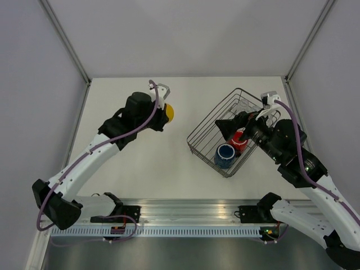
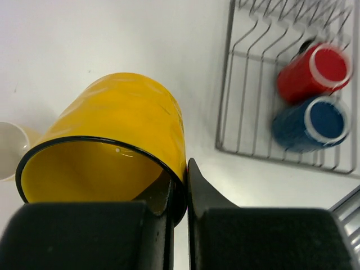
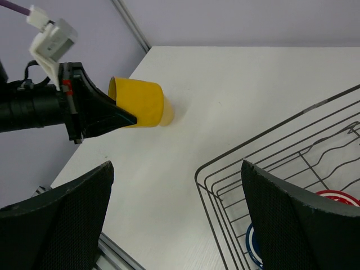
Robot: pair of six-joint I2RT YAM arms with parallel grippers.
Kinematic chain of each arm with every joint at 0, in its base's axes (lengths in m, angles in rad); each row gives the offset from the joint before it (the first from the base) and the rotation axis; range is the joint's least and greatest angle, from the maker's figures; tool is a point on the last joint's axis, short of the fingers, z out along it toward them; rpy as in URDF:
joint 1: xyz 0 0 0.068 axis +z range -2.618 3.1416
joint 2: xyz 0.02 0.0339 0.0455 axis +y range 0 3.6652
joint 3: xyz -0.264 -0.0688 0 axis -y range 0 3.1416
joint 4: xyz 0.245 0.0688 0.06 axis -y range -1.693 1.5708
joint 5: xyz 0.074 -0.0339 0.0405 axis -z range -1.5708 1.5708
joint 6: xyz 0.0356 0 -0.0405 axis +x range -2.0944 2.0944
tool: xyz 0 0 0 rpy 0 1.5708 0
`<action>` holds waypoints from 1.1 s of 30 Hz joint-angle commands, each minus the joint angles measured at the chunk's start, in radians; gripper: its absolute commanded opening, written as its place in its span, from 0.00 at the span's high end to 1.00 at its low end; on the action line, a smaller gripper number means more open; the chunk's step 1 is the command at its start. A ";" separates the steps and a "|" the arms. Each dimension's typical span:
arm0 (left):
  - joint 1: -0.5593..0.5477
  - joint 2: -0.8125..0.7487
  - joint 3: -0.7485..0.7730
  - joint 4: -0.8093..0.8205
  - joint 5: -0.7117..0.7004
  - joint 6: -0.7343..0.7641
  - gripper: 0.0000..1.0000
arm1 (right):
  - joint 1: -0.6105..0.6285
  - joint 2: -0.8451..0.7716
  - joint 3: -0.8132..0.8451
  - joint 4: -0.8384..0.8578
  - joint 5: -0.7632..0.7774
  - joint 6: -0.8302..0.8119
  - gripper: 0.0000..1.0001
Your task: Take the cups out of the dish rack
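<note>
Fingers of our left gripper (image 2: 180, 187) are clamped on the rim of the bright yellow mug (image 2: 124, 129), which we see held tilted, well left of the dish rack (image 1: 212, 114) and near a pale yellow mug (image 2: 11, 147). Our right gripper (image 1: 235, 128) hangs with jaws spread wide over the rack. In the rack, the red mug (image 1: 239, 140) and dark blue mug (image 1: 225, 156) sit side by side.

No readable text, labels, brands or numbers on any cup, rack, arm or table.
</note>
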 commanded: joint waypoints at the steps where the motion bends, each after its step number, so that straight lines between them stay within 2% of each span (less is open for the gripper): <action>1: 0.013 0.044 0.081 -0.065 0.047 0.299 0.98 | -0.002 -0.032 -0.003 -0.027 0.015 -0.032 0.02; 6: 0.074 0.174 0.160 -0.140 0.255 0.485 0.98 | -0.004 -0.071 -0.017 -0.050 0.015 -0.039 0.02; 9: 0.117 0.253 0.261 -0.222 0.357 0.587 0.98 | -0.002 -0.089 -0.024 -0.053 0.012 -0.039 0.02; 15: 0.188 0.478 0.432 -0.389 0.315 0.684 0.98 | -0.005 -0.111 -0.038 -0.062 -0.005 -0.036 0.02; 20: 0.222 0.613 0.506 -0.418 0.312 0.721 0.98 | -0.002 -0.120 -0.038 -0.073 -0.032 -0.033 0.02; 25: 0.225 0.775 0.641 -0.499 0.302 0.767 0.98 | -0.002 -0.129 -0.029 -0.094 -0.035 -0.050 0.02; 33: 0.226 0.915 0.715 -0.535 0.264 0.770 0.98 | -0.002 -0.140 -0.035 -0.105 -0.022 -0.071 0.02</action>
